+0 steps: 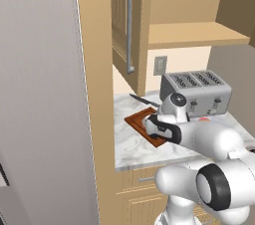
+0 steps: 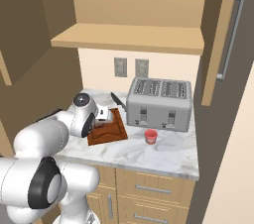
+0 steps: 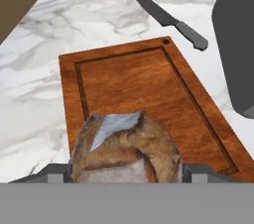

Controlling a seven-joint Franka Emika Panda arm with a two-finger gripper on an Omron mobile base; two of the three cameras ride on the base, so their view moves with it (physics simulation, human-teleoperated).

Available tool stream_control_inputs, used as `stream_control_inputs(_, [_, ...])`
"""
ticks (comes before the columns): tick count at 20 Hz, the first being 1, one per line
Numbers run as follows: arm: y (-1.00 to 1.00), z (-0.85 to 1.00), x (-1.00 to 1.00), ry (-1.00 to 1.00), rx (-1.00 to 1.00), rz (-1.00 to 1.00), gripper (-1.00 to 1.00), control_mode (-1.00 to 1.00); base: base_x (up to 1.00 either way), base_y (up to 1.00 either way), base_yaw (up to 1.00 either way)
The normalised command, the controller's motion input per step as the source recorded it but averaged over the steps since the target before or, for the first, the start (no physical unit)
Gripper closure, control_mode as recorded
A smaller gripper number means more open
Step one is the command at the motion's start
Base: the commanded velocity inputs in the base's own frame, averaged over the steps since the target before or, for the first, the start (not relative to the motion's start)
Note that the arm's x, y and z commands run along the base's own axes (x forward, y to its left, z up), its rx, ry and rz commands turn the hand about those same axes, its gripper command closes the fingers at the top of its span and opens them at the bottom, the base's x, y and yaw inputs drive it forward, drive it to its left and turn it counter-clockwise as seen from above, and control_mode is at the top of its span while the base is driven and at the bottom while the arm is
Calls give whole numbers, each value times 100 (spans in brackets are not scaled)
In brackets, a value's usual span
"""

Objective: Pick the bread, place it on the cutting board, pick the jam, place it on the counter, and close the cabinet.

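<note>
Item: bread [image 3: 126, 148]. A brown crusted lump is seen between the two dark fingertips [image 3: 196, 172] in the hand view, over the near end of the cutting board [image 3: 144, 84]. The jaws are set wide on either side of the loaf; whether they are grasping it or have let it go cannot be told, nor whether the loaf rests on the board or hangs just above it.

Item: cutting board. A reddish-brown grooved board is laid flat on the marbled tabletop [image 2: 168, 153], left of the toaster [image 2: 159, 103]. The gripper [image 2: 101, 116] is held low over it.

Item: kitchen knife [image 3: 168, 18]. It is laid on the tabletop just beyond the far corner of the board, apart from it.

Item: jam [image 2: 151, 136]. A small red jar is stood upright on the tabletop in front of the toaster, well clear of the board.

Item: cabinet [image 1: 130, 30]. Its door with the long grey bar handle is swung open; the shelf [image 2: 129, 38] inside is bare.

Status: the bread step is judged nearly complete. The jam is already placed on the tabletop. The closing of the cabinet is left undone.
</note>
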Motion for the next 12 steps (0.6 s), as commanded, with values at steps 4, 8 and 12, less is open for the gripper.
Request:
stream_control_inputs(4, [0, -13, 0, 2, 0, 0, 100, -100, 0, 0, 0])
stream_control_inputs(8, [0, -11, 0, 2, 0, 0, 100, -100, 0, 0, 0])
stream_control_inputs(12, [0, -9, 0, 2, 0, 0, 100, -100, 0, 0, 0])
